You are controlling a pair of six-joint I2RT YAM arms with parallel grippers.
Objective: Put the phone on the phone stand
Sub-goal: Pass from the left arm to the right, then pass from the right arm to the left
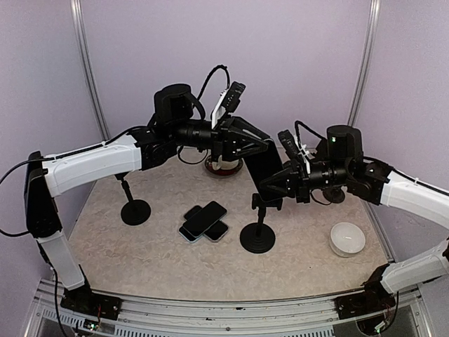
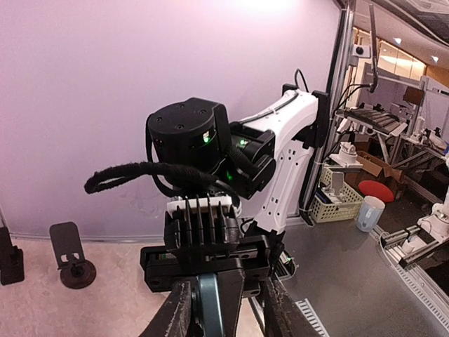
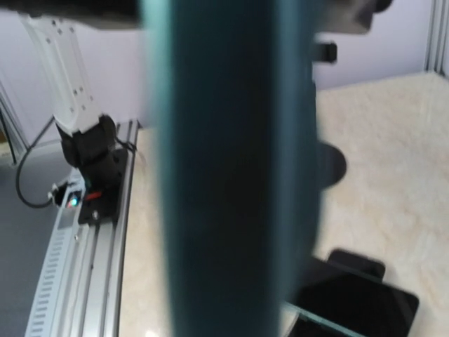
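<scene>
From the top camera, the phone hangs in the air in the middle of the frame, just above the phone stand. The left pincer and right pincer are both at it. I think it could slip and fall onto the worktop if the right grip is weak.

In the left wrist view, at the bottom, the left fingers stand a little apart around the phone's edge.

In the right wrist view, the blurry phone fills the middle. The right pincer is clamped on it.
</scene>
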